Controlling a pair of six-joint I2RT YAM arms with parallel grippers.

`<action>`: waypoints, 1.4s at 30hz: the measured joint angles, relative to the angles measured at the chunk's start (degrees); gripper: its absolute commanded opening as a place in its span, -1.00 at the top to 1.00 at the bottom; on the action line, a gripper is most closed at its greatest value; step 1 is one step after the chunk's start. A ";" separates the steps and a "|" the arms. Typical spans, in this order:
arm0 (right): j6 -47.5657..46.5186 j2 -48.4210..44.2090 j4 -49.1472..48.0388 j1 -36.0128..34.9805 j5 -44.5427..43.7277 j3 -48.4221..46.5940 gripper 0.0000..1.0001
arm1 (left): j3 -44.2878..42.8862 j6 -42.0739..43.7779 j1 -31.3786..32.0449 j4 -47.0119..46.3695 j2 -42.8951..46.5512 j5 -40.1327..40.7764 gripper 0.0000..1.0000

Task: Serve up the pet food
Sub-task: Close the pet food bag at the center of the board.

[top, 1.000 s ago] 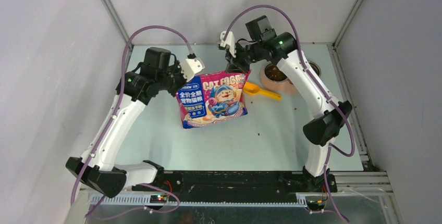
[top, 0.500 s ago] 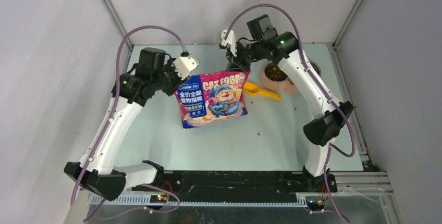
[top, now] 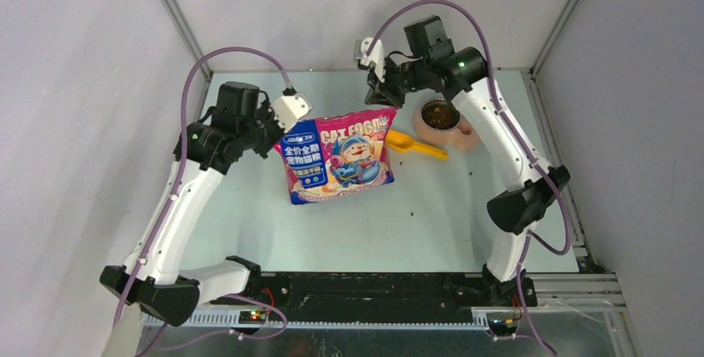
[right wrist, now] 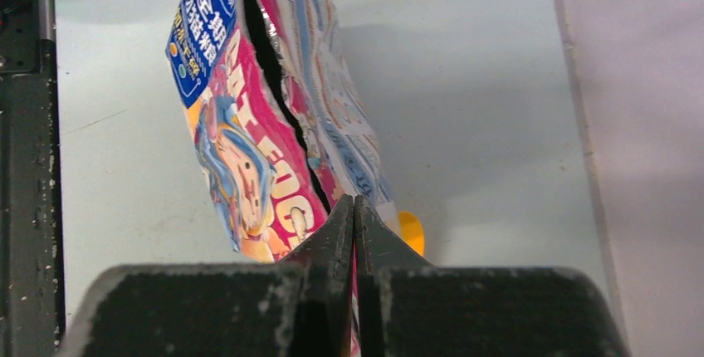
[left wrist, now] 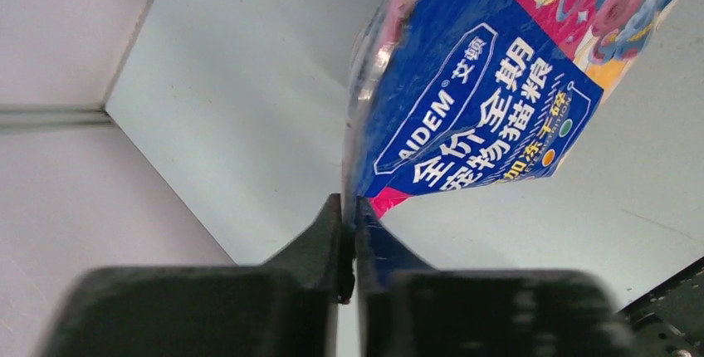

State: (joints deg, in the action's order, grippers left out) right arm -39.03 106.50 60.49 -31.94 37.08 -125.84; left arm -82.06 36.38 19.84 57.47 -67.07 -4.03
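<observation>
One bag [top: 340,158] [left wrist: 465,100] [right wrist: 249,124]: glossy foil pouch, soft and creased, printed in pink and blue with a cartoon figure. It is held up by its two top corners, and its mouth is parted to a narrow dark slit. Whether its bottom rests on the table cannot be told.
Left gripper [top: 285,129] [left wrist: 349,212]: black fingers pressed together on the bag's upper left corner, beside the blue panel with white lettering.
Right gripper [top: 382,104] [right wrist: 354,207]: black fingers clamped flat on the bag's upper right corner.
Pet food [top: 439,114]: small dark brown pellets in a loose heap, lying in the bowl at the far right, well apart from the bag.
Bowl [top: 421,127]: round, with a pale pinkish wall; its right side is hidden by the right arm [top: 498,141].
Scoop [top: 415,146] [right wrist: 409,232]: yellow plastic, lying flat between bag and bowl, its head just beside the bag's right edge.
Crumbs [top: 413,209]: a few dark specks scattered on the table.
Table [top: 432,232]: smooth, pale green, matte.
</observation>
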 measured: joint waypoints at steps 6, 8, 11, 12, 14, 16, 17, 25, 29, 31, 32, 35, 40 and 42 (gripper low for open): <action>-0.42 -0.76 -0.72 0.57 0.07 -0.55 0.63 | 0.33 -0.17 -1.53 -0.02 0.39 0.57 0.01; -0.50 -0.79 -0.74 0.31 0.44 -0.55 0.09 | 0.81 0.04 -1.73 0.04 0.70 0.33 0.12; -1.05 -0.79 -0.98 -0.74 0.72 -0.55 -0.56 | 1.68 0.20 -1.81 0.13 0.85 -0.70 0.55; -1.29 -0.79 -1.11 -1.36 0.76 -0.55 -0.64 | 1.84 0.28 -1.81 0.33 0.81 -1.16 0.65; -1.95 -0.79 -1.40 -2.95 0.63 -0.55 -0.75 | 1.86 0.46 -1.79 0.79 0.72 -2.23 0.96; -2.40 -0.79 -1.70 -4.96 0.46 -0.55 -0.78 | 1.86 0.70 -1.81 1.22 0.72 -3.43 0.99; -2.54 -0.79 -1.95 -5.79 0.35 -0.55 -0.79 | 1.86 0.72 -1.79 1.33 0.72 -3.82 1.00; 0.09 1.29 -6.34 -11.39 -1.38 -2.21 -0.75 | 1.86 0.00 -1.81 1.33 1.27 -5.03 1.00; 2.60 3.78 -8.26 -11.63 -1.33 -2.40 -0.73 | 1.84 -0.70 -1.81 1.42 1.73 -5.40 1.00; 4.02 5.16 -9.07 -11.72 -1.31 -2.36 -0.73 | 1.86 -1.09 -1.81 1.44 1.92 -5.62 1.00; 4.61 5.77 -9.40 -11.72 -1.27 -2.34 -0.73 | 1.84 -1.36 -1.81 1.46 2.01 -5.64 1.00; 6.16 7.08 -10.34 -11.80 -0.87 -2.34 -0.69 | 1.84 -1.51 -1.81 1.60 2.23 -5.68 1.00; 7.48 7.93 -10.93 -11.93 -0.26 -2.34 -0.26 | 1.84 -1.42 -1.81 1.79 2.25 -5.62 1.00; 7.56 7.93 -10.97 -11.93 0.07 -2.34 0.00 | 1.84 -1.33 -1.81 1.79 2.25 -5.60 1.00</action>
State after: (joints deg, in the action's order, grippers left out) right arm -31.46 114.43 49.52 -43.88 37.15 -128.18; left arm -80.23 35.05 18.02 59.27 -64.82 -9.63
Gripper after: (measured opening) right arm 0.658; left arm 0.010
